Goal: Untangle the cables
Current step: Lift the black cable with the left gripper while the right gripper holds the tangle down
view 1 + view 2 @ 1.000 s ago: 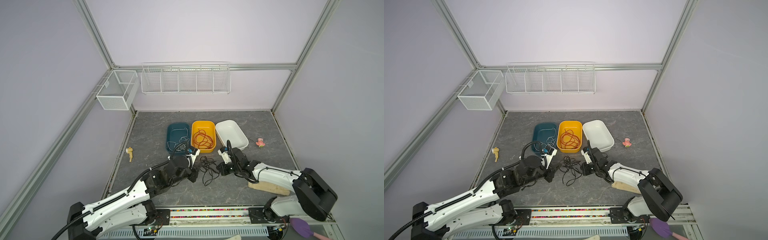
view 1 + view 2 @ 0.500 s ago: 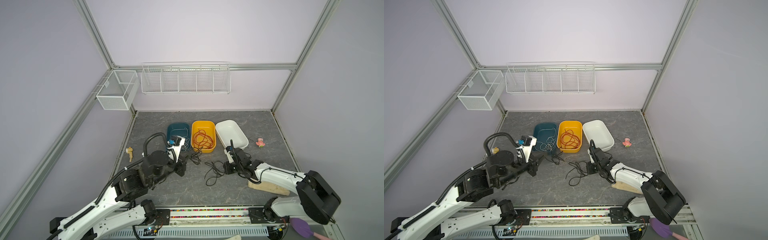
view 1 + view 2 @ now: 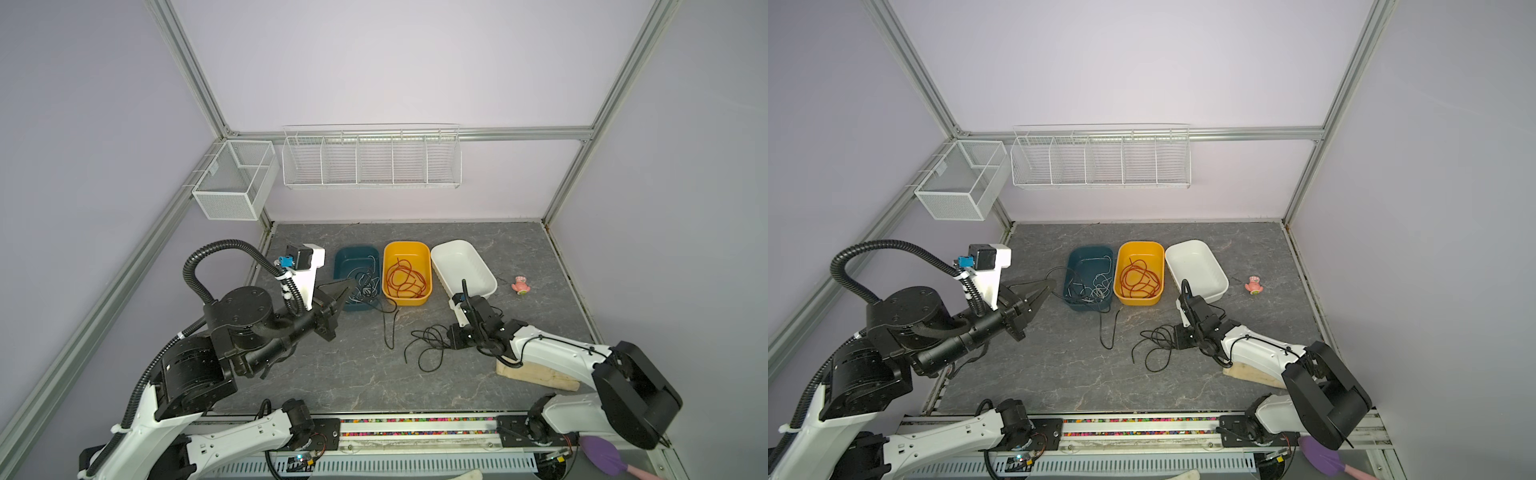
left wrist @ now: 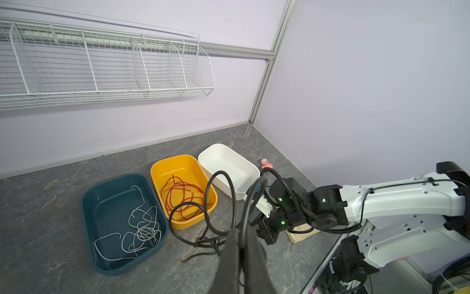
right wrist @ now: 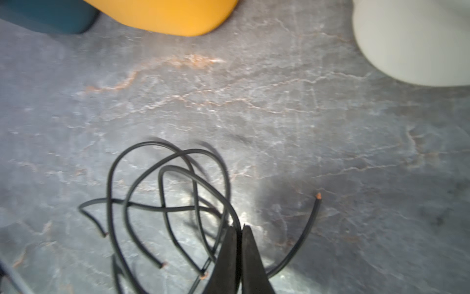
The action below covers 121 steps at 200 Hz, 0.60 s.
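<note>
Mid-separation, the left end effector (image 4: 241,229) clamped a thin black cable (image 4: 219,172); the right end effector's (image 5: 239,227) closure was unclear; next needed gentle spreading.

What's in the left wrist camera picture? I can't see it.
The left gripper, shut on thin black cable, faces three plastic tubs on a grey table: dark teal tub with white cable, yellow tub with red-orange cable, white tub empty.

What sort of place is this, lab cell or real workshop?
Probably a lab robot cell: lilac panels in an aluminium frame, white wire wall rack, grey marbled tabletop.
</note>
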### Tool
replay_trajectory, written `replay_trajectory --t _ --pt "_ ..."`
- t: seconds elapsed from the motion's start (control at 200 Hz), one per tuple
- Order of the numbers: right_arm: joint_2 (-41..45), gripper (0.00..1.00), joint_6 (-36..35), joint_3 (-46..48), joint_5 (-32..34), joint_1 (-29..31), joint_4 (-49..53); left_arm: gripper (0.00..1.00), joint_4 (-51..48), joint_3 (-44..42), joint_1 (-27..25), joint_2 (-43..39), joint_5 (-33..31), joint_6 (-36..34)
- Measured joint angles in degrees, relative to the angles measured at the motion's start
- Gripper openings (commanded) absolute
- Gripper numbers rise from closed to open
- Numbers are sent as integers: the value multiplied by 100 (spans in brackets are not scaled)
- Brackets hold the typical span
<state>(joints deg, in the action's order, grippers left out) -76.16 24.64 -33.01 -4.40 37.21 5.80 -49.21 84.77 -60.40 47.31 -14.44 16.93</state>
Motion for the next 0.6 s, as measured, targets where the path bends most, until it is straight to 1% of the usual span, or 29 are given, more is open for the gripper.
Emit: replay_trajectory --t 0.045,0.055,0.095,0.165,0.23,0.305,0.375,0.485,0.605 --pt "232 39 -4 105 -103 0 -72 0 -13 -31 0 39 31 37" --pt "278 44 26 125 -109 0 -83 0 -9 -48 0 48 37 48" --pt "529 53 -26 223 -190 0 -144 0 4 -142 0 70 55 90" --pt "970 65 -111 369 -339 2 -286 0 37 -396 0 96 81 160" --pt "1351 72 -160 483 -474 9 -431 0 81 -651 0 140 120 221" --pt "1784 78 -240 640 -614 28 -603 0 136 -866 0 240 173 267" --pt "2223 81 -269 822 -767 52 -809 0 208 -968 0 374 243 308" --pt "2806 82 -326 1132 -1034 155 -1187 0 380 -1095 0 566 402 402" --pt "3018 82 -426 1257 -1209 376 -1447 0 601 -1231 0 662 595 494"
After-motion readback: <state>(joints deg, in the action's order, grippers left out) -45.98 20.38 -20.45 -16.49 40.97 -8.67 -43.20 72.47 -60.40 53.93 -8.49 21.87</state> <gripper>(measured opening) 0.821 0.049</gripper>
